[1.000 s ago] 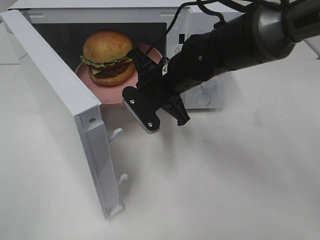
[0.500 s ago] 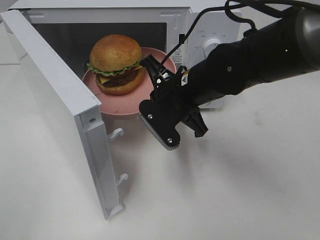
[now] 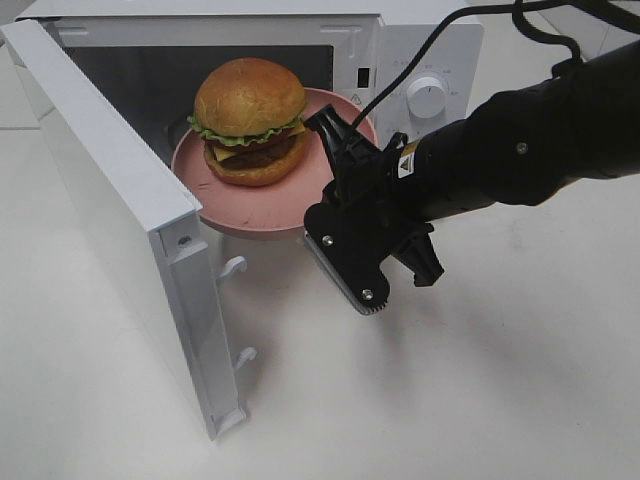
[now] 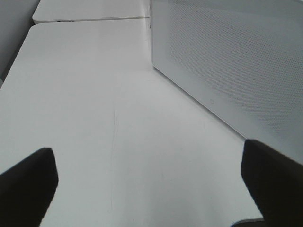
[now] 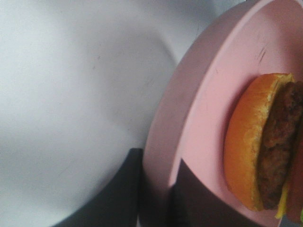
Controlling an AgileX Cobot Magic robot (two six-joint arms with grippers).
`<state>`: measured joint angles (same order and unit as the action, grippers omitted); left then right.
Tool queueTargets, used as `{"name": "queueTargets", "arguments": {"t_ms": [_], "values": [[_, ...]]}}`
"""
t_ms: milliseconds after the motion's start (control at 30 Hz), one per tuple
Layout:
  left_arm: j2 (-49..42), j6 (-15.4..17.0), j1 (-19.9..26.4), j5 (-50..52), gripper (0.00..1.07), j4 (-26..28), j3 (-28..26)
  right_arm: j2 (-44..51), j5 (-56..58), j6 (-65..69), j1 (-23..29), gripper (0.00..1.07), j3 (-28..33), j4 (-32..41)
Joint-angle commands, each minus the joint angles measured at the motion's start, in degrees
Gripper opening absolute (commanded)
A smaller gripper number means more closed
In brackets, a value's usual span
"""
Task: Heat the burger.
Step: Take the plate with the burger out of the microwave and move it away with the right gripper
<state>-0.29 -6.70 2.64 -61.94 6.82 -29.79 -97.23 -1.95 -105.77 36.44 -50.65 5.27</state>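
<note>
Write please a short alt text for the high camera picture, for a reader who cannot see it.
The right gripper holds a pink plate by its rim, with a burger on it, in front of an open white microwave. The microwave door swings out to the left, and all stands on a white table.

The right gripper (image 3: 335,190) pinches the pink plate (image 3: 250,205), carrying the burger (image 3: 250,120), just outside the open microwave (image 3: 400,60).
</note>
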Motion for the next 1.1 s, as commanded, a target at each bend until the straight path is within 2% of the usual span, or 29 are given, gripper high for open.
{"name": "queueTargets", "arguments": {"t_ms": [33, 733, 1100], "values": [[-1.0, 0.0, -0.1, 0.5, 0.98, 0.1, 0.2, 2.3, -4.6, 2.1, -0.1, 0.00, 0.7, 0.6], [-1.0, 0.0, -0.1, 0.5, 0.98, 0.1, 0.2, 14.6, -2.1, 7.0, -0.1, 0.00, 13.0, 0.4], [-1.0, 0.0, -0.1, 0.5, 0.98, 0.1, 0.2, 25.7, 0.5, 11.0, -0.1, 0.00, 20.8, -0.1]]}}
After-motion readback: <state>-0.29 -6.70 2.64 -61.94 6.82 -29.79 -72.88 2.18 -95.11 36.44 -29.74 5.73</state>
